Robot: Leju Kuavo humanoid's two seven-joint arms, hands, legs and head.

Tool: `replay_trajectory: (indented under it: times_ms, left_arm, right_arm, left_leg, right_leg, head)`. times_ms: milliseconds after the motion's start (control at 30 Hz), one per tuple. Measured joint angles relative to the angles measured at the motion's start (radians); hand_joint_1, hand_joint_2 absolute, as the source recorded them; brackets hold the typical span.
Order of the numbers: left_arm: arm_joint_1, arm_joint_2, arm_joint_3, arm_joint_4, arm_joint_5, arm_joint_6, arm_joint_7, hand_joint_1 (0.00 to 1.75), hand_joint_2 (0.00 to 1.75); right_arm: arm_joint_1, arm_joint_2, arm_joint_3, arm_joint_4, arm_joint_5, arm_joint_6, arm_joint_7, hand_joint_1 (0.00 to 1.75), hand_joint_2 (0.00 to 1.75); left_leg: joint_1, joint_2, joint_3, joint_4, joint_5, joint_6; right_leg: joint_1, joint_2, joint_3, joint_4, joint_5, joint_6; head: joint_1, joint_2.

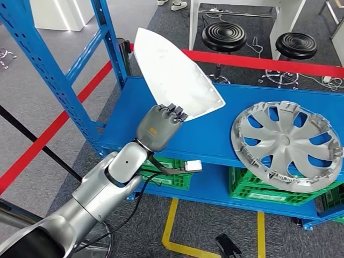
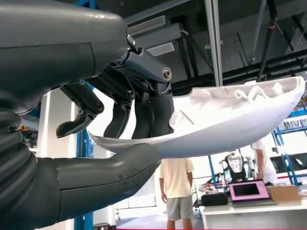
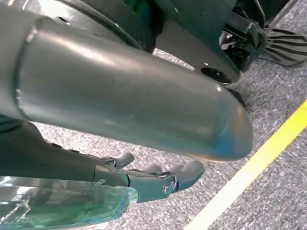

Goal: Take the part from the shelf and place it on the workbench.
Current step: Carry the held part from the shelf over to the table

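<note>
The part is a white, pointed plastic panel [image 1: 174, 72], and my left hand [image 1: 160, 126] holds it up above the blue shelf [image 1: 210, 134]. The fingers lie over its near edge. In the left wrist view the panel [image 2: 231, 115] is pinched between the dark fingers [image 2: 145, 115] on top and the thick thumb [image 2: 108, 172] beneath. My right hand [image 3: 155, 179] hangs down by the floor with its fingers loosely apart and holds nothing.
A silver hubcap [image 1: 286, 145] lies on the shelf to the right. Green crates [image 1: 263, 188] sit on the lower level. A red tape barrier [image 1: 259, 62] and two black stools [image 1: 223, 36] stand behind. In the left wrist view a person [image 2: 177, 191] stands beside a table with a laptop [image 2: 250, 191].
</note>
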Motion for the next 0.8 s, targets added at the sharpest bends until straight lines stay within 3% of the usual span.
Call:
replay_trajectory:
  times_ms: [67,100,133,200,267,300,333,400,467,533,567,600,633,667,733,800]
  left_arm:
    - [0.001,-0.001,0.0,0.0,0.0,-0.001,0.0,1.75,1.75]
    - [0.001,-0.001,0.0,0.0,0.0,-0.003,0.0,1.75,1.75]
    - [0.002,-0.001,0.0,0.0,0.0,-0.005,0.0,1.75,1.75]
    - [0.001,-0.001,0.0,0.0,0.0,-0.007,-0.002,1.75,1.75]
    - [-0.001,-0.004,0.0,-0.002,0.0,-0.008,-0.002,1.75,1.75]
    - [-0.003,-0.005,0.0,-0.002,0.0,-0.008,-0.003,1.75,1.75]
    - [-0.005,-0.006,0.0,-0.003,0.0,-0.008,-0.003,1.75,1.75]
    - [-0.006,-0.006,-0.001,-0.003,0.0,-0.009,-0.003,1.75,1.75]
    - [-0.004,-0.005,-0.001,-0.002,0.0,-0.01,-0.003,1.75,1.75]
    - [-0.003,-0.005,-0.001,-0.002,0.0,-0.01,-0.003,1.75,1.75]
    - [-0.002,-0.005,-0.001,-0.002,0.0,-0.01,-0.003,1.75,1.75]
    - [-0.001,-0.005,-0.001,-0.002,0.0,-0.01,-0.003,1.75,1.75]
    - [0.001,-0.005,-0.001,-0.002,0.0,-0.01,-0.003,1.75,1.75]
    - [0.002,-0.005,-0.001,-0.002,0.0,-0.01,-0.003,1.75,1.75]
    - [0.003,-0.006,-0.001,-0.002,0.0,-0.01,-0.003,1.75,1.75]
    - [0.002,-0.006,0.0,-0.003,0.0,-0.01,-0.003,1.75,1.75]
  right_arm:
    - [0.0,0.0,-0.001,-0.001,0.0,0.0,0.0,0.0,0.0]
    - [0.001,0.0,-0.001,-0.001,0.0,0.0,0.0,0.0,0.0]
    - [0.001,0.0,-0.001,-0.001,0.001,0.0,0.0,0.0,0.0]
    - [0.0,0.0,-0.001,-0.001,0.001,0.0,0.0,0.0,0.0]
    - [-0.001,0.0,-0.002,-0.002,0.001,0.0,-0.001,0.0,0.0]
    - [-0.002,0.0,-0.002,-0.002,0.001,0.0,-0.001,0.0,0.0]
    - [-0.002,0.0,-0.002,-0.002,0.001,0.0,-0.001,0.0,0.0]
    - [-0.002,0.0,-0.002,-0.001,0.002,0.0,-0.001,0.0,0.0]
    - [0.002,0.0,-0.002,-0.001,0.002,0.0,0.0,0.0,0.0]
    - [0.004,0.0,-0.002,-0.001,0.002,0.0,0.0,0.0,0.0]
    - [0.003,0.0,-0.002,-0.001,0.002,0.001,0.0,0.0,0.0]
    - [0.002,0.0,-0.002,-0.001,0.002,0.0,0.0,0.0,0.0]
    - [0.002,0.0,-0.002,-0.001,0.002,0.0,0.0,0.0,0.0]
    - [0.001,0.0,-0.002,-0.001,0.002,0.0,0.0,0.0,0.0]
    - [-0.002,0.0,-0.002,-0.002,0.002,0.0,0.0,0.0,0.0]
    - [-0.006,0.0,-0.002,-0.003,0.002,0.0,-0.001,0.0,0.0]
  left_leg:
    - [-0.002,0.001,-0.031,0.131,-0.082,0.001]
    - [-0.003,0.001,-0.034,0.175,-0.093,0.004]
    - [-0.004,0.001,-0.023,0.187,-0.083,0.009]
    - [-0.01,0.001,0.045,0.121,-0.041,0.024]
    - [-0.018,0.001,0.14,-0.007,-0.038,0.039]
    - [-0.021,0.001,0.171,-0.057,-0.047,0.043]
    - [-0.024,0.0,0.184,-0.086,-0.055,0.045]
    - [-0.025,0.0,0.178,-0.104,-0.044,0.049]
    - [-0.023,0.001,0.166,-0.11,-0.025,0.06]
    - [-0.023,0.002,0.148,-0.111,-0.007,0.069]
    - [-0.024,0.003,0.138,-0.111,0.002,0.071]
    - [-0.026,0.003,0.126,-0.111,0.011,0.072]
    - [-0.027,0.003,0.114,-0.111,0.021,0.071]
    - [-0.027,0.003,0.102,-0.11,0.031,0.07]
    - [-0.027,0.002,0.08,-0.109,0.05,0.064]
    - [-0.028,0.001,0.066,-0.107,0.068,0.053]
  right_leg:
    - [0.005,-0.003,-0.023,0.0,0.018,-0.007]
    - [0.008,-0.006,-0.034,0.0,0.026,-0.008]
    - [0.011,-0.007,-0.045,0.0,0.034,-0.008]
    - [0.016,-0.009,-0.065,0.001,0.05,-0.006]
    - [0.02,-0.01,-0.077,0.0,0.063,0.001]
    - [0.021,-0.01,-0.081,-0.001,0.07,0.006]
    - [0.02,-0.011,-0.085,-0.003,0.079,0.012]
    - [0.016,-0.012,-0.093,-0.008,0.09,0.025]
    - [0.014,-0.011,-0.111,0.022,0.049,0.032]
    - [0.014,-0.011,-0.145,0.134,-0.043,0.034]
    - [0.014,-0.011,-0.159,0.201,-0.078,0.036]
    - [0.015,-0.011,-0.166,0.251,-0.094,0.037]
    - [0.015,-0.011,-0.158,0.27,-0.086,0.038]
    - [0.015,-0.011,-0.131,0.25,-0.06,0.037]
    - [0.016,-0.011,-0.043,0.136,-0.02,0.036]
    - [0.019,-0.009,0.035,0.018,-0.031,0.03]
  head:
    - [-0.002,0.0]
    - [-0.002,0.0]
    - [-0.002,0.0]
    - [-0.002,0.0]
    - [-0.001,0.0]
    - [-0.001,0.0]
    - [-0.001,0.0]
    - [-0.001,0.0]
    - [0.0,0.0]
    - [0.004,0.0]
    - [0.005,0.0]
    - [0.005,0.0]
    - [0.005,0.0]
    - [0.005,0.0]
    - [0.006,0.0]
    - [0.004,0.0]
